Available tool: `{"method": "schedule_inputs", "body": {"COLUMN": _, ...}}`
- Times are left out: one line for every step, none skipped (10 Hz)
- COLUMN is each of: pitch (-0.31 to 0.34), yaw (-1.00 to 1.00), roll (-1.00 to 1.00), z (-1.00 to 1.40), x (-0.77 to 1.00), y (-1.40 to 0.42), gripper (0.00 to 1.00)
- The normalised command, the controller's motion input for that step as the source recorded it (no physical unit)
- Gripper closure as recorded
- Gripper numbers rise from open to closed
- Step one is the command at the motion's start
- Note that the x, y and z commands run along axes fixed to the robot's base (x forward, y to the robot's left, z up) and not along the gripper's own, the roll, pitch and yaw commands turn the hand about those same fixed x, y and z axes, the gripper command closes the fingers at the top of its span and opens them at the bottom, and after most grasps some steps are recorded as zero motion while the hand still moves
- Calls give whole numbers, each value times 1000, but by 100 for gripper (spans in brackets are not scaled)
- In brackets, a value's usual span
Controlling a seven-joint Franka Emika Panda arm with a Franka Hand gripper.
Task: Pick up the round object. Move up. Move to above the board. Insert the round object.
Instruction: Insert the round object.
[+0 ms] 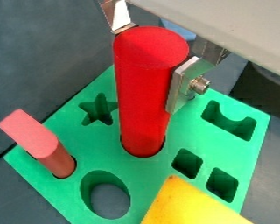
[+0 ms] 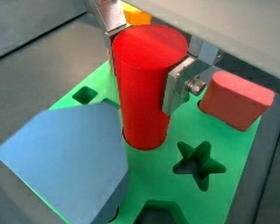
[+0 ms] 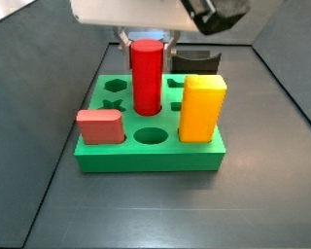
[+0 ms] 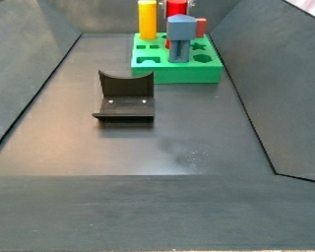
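While four pieces stand on one board, counted left to right in a side view:
Board (image 3: 152,158): one, frame centre.
Reddish block (image 3: 101,125): one.
Round object (image 3: 147,76): one, seated in its hole.
Yellow block (image 3: 202,108): one.
Gripper (image 1: 154,54): fingers closed on the round object's top, holding it.

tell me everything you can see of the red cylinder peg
The round object is a tall, slim, bright red cylinder, smooth and plain, looking like plastic, with a flat round top. It stands upright with its lower end set in a round hole of the board, as both wrist views show. The gripper is at its upper part, a silver finger on each side, close to or touching it. In a side view it rises higher than the yellow block.
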Motion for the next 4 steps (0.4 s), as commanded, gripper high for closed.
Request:
{"method": "schedule_inputs", "body": {"pitch": 0, "yaw": -6, "roll": 89, "z": -394, "x": 0, "y": 0, "gripper": 100}}
{"method": "schedule_inputs", "body": {"pitch": 0, "yaw": -14, "roll": 53, "z": -349, "x": 0, "y": 0, "gripper": 100}}
{"method": "schedule_inputs", "body": {"pitch": -74, "yaw": -57, "roll": -114, "z": -43, "x": 0, "y": 114, "gripper": 100}}
{"method": "schedule_inputs", "body": {"pitch": 0, "yaw": 0, "roll": 0, "z": 0, "x": 0, "y": 0, "gripper": 100}}
